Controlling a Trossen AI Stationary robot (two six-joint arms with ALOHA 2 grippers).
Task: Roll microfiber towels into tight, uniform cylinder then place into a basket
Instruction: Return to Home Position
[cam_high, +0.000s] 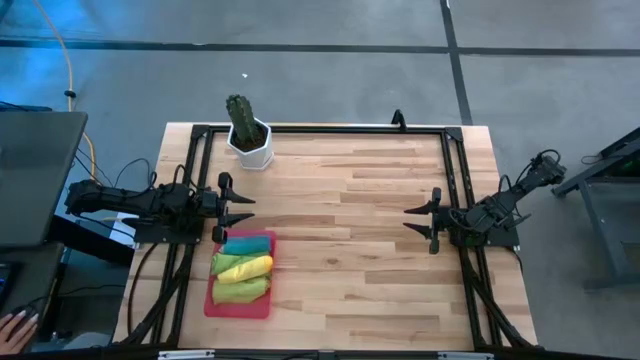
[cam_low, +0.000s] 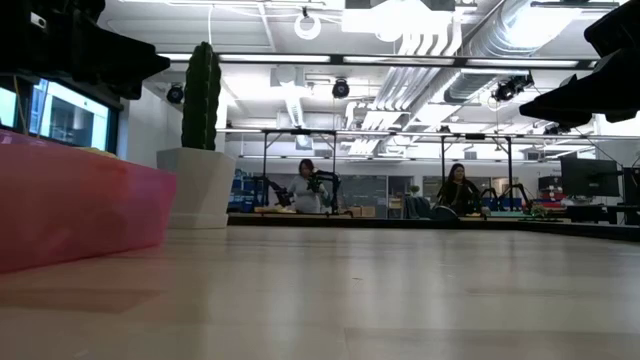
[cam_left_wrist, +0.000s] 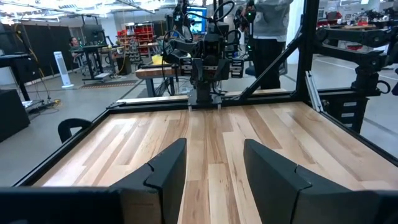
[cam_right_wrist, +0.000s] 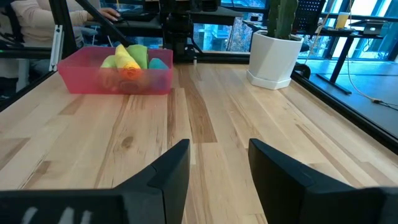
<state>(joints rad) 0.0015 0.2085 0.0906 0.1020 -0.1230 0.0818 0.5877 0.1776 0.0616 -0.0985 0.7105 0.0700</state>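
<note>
The pink-red basket (cam_high: 240, 288) lies near the table's front left, and shows in the right wrist view (cam_right_wrist: 115, 79) too. Rolled towels rest side by side in it: a teal one (cam_high: 246, 244) at its far end, a yellow one (cam_high: 243, 266), a green one (cam_high: 240, 289). My left gripper (cam_high: 243, 207) stands open at the table's left edge, just beyond the basket's far end, with nothing between its fingers. My right gripper (cam_high: 412, 218) stands open at the table's right side, also empty.
A white pot with a cactus (cam_high: 249, 140) stands at the far left of the table. A black frame rail (cam_high: 330, 128) runs along the table's edges. Bare wood (cam_high: 340, 230) lies between the two grippers. People sit at benches in the room beyond.
</note>
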